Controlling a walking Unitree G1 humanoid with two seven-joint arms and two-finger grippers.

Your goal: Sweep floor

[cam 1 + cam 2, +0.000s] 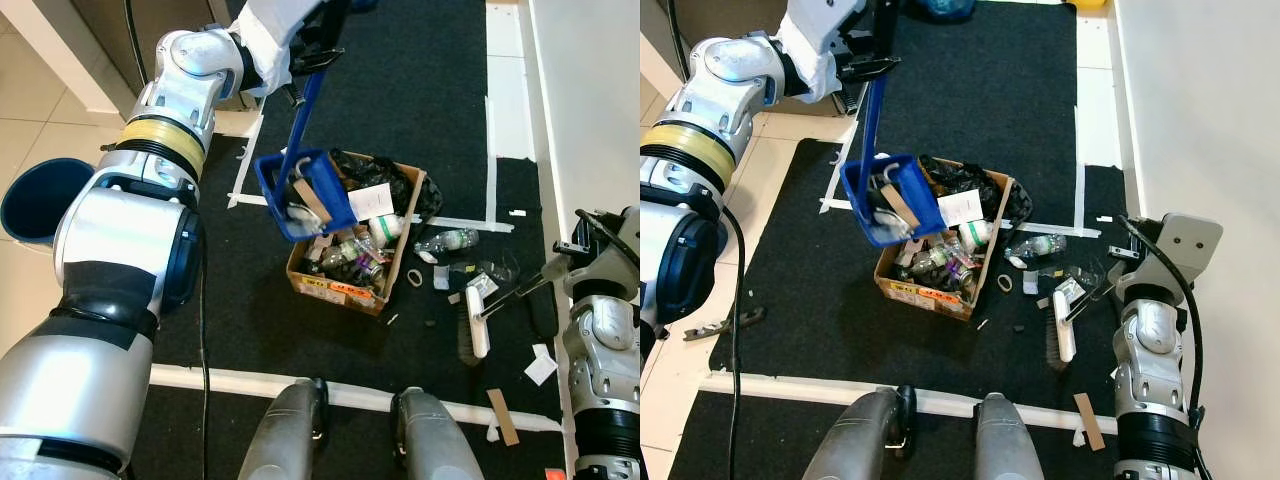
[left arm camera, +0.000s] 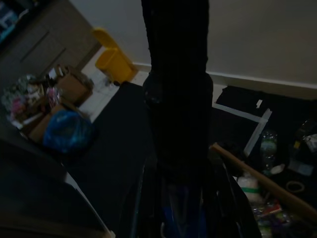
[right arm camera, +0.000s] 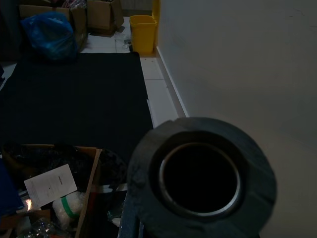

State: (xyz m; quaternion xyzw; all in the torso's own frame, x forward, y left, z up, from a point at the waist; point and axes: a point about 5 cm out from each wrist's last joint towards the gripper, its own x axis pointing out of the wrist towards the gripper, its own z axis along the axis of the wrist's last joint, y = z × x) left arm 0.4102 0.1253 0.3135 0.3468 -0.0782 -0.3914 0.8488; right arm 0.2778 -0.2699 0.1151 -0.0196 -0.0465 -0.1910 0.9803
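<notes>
One blue dustpan (image 1: 300, 195) tipped over one cardboard box (image 1: 352, 290), left claw (image 1: 318, 45) gripping.

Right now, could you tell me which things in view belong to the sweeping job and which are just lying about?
For the job:
- blue dustpan, held up by the left tool and tipped over the cardboard box
- broom, its handle at the right tool
- plastic bottle and scraps on the black mat

Lying about:
- blue bin
- yellow bin
- blue bag
</notes>
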